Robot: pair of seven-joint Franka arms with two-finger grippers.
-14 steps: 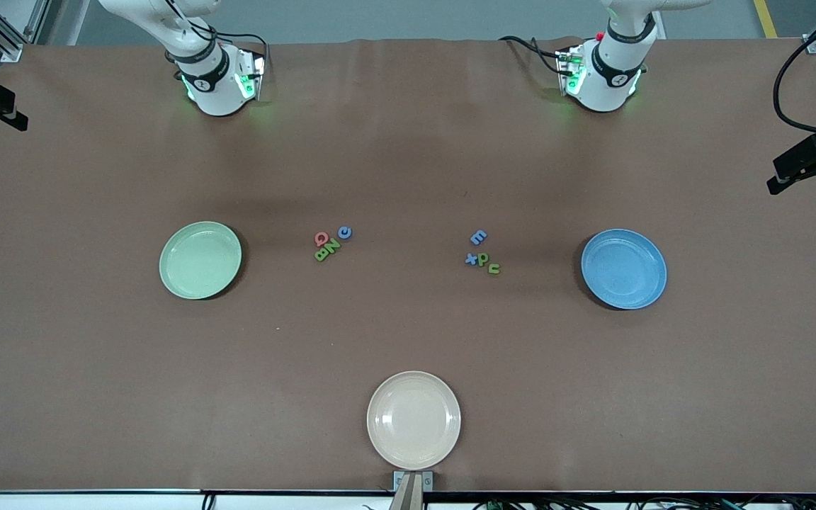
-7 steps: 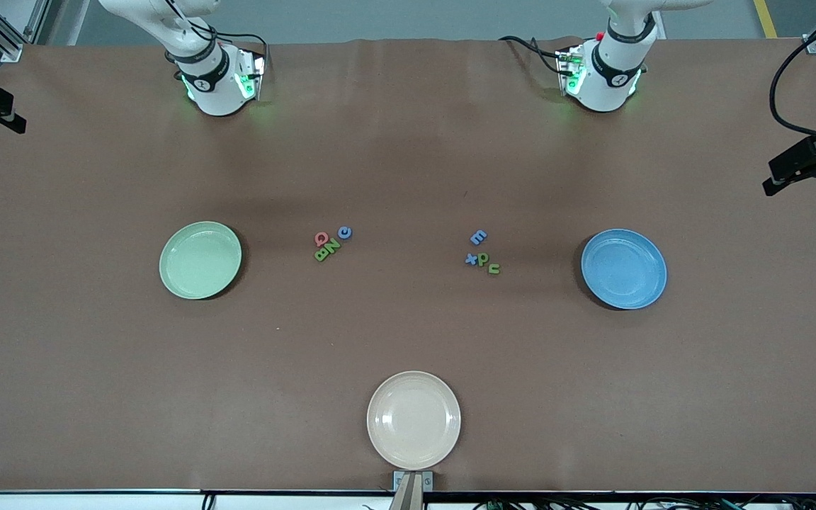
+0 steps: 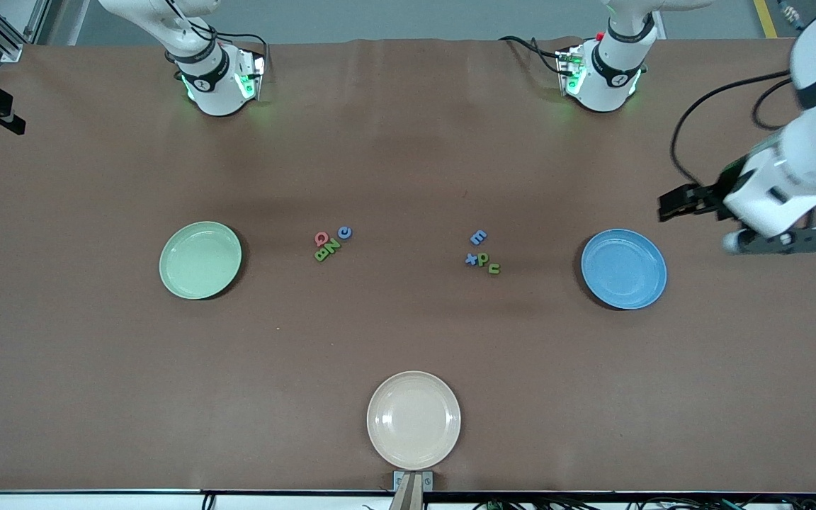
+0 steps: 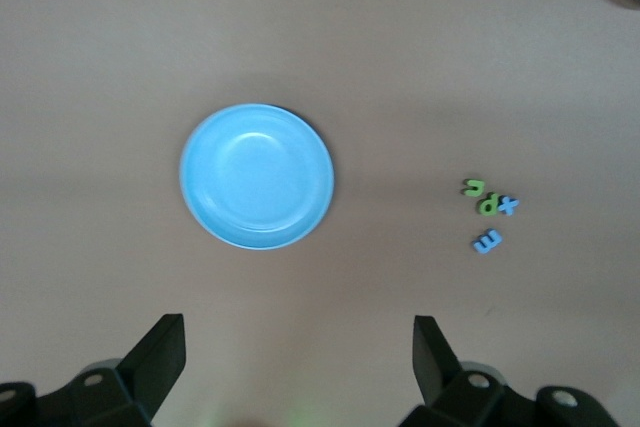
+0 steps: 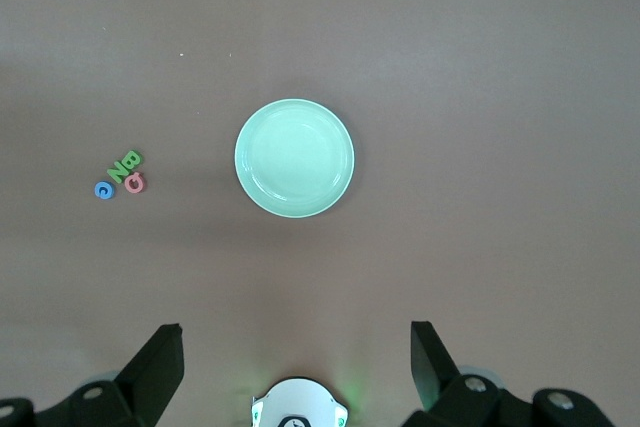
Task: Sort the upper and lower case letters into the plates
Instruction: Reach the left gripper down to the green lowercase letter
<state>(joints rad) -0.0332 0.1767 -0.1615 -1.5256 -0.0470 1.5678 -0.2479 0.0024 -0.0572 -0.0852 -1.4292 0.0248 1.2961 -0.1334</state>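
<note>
From the front, the brown table (image 3: 408, 340) holds a green plate (image 3: 200, 260) toward the right arm's end, a blue plate (image 3: 623, 268) toward the left arm's end, a cream plate (image 3: 414, 420) nearest the camera, and two small bunches of letters between the colored plates, one (image 3: 330, 243) nearer the green plate, one (image 3: 482, 253) nearer the blue. The left wrist view shows the left tool (image 4: 300, 352) high over the table by the blue plate (image 4: 257, 175), fingers wide apart and holding nothing, with four letters (image 4: 489, 214) off beside the plate. The right wrist view shows the right tool (image 5: 297, 352) high over the table by the green plate (image 5: 294, 158), fingers also wide apart and holding nothing, with four letters (image 5: 121, 176) off beside that plate.
</note>
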